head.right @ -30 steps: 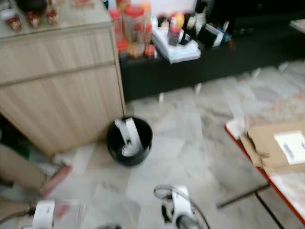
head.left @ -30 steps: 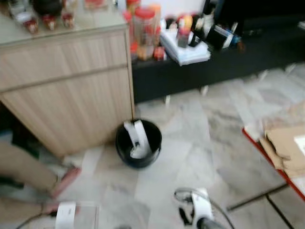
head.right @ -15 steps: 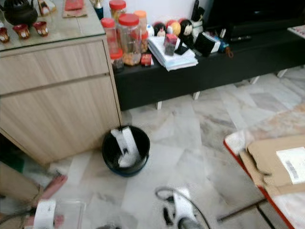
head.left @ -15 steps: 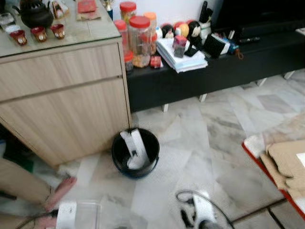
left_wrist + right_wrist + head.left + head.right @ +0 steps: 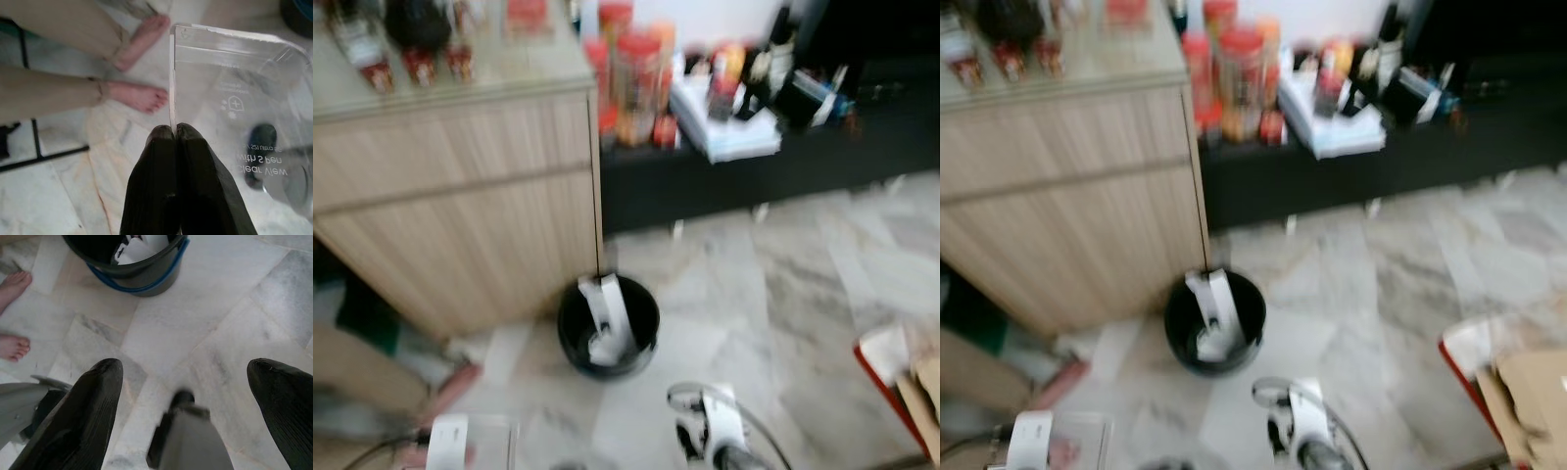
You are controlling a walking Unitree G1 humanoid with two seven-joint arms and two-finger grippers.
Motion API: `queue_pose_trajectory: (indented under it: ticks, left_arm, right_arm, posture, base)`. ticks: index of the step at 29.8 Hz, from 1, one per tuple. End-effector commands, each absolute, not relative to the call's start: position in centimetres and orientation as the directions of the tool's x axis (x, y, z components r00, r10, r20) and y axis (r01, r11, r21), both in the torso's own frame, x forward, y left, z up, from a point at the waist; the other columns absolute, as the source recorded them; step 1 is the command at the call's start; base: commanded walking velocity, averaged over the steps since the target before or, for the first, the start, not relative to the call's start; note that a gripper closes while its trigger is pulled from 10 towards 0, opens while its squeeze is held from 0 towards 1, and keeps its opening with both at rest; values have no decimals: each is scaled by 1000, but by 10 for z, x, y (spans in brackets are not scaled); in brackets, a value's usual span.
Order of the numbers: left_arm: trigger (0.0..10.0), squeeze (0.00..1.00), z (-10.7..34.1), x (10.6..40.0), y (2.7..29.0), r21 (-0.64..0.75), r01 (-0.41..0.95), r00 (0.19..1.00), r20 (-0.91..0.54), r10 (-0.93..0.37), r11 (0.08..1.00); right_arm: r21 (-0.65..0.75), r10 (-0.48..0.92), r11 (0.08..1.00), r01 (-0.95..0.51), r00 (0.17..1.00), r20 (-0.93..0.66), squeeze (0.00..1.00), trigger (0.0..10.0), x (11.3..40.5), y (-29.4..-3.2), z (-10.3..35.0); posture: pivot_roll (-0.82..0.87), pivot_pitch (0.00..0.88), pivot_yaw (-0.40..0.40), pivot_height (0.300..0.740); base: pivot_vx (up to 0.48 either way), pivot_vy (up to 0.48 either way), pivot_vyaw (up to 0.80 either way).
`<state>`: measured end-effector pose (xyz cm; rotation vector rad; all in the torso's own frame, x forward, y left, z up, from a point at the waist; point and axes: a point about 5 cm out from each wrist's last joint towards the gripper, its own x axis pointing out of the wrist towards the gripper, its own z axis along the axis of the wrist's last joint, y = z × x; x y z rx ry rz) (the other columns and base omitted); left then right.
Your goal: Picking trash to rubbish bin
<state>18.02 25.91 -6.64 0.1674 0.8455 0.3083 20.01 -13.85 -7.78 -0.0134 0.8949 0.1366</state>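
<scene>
A black bin (image 5: 607, 325) with white trash (image 5: 605, 321) in it stands on the marble floor at the foot of a wooden cabinet (image 5: 460, 196). My left gripper (image 5: 175, 131) is shut on the rim of a clear plastic container (image 5: 244, 127), which sits low at the left (image 5: 475, 446). My right gripper (image 5: 188, 372) hangs open over the floor just short of the bin (image 5: 132, 259), nothing between its fingers (image 5: 93, 396). The right wrist (image 5: 720, 431) is at the bottom centre of the eye views.
A person's bare feet (image 5: 142, 95) and beige trouser legs (image 5: 54, 93) are close by my left side. A low black shelf (image 5: 773, 157) with jars and papers runs behind. A red-edged table with cardboard (image 5: 1508, 392) stands at the right.
The camera has swung, shifting the bin slightly right and lower and pushing the red-edged table toward the right edge. The picture is blurred again. Both grippers have moved a little, at the same height.
</scene>
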Motion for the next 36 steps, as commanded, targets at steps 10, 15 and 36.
queue_pose_trajectory:
  ticks: [10, 15, 36]
  left_arm:
    - [10000, 0, -74, 170, 253, 260, -189, 594, -737, 321, 947]
    - [10000, 0, -74, 170, 252, 259, -189, 594, -738, 321, 947]
    - [10000, 0, -73, 172, 252, 258, -190, 596, -736, 320, 947]
  right_arm:
    - [30, 82, 995, -97, 602, -794, 0, 10000, 192, -149, -82]
    - [23, 81, 994, -104, 601, -795, 0, 10000, 193, -149, -82]
    - [17, 90, 992, -126, 598, -796, 0, 10000, 192, -148, -82]
  posture:
    - [159, 167, 0, 740]
    - [158, 166, 0, 740]
    - [159, 168, -1, 740]
  base:
    - [325, 0, 323]
    - [323, 0, 0]
    - [324, 0, 0]
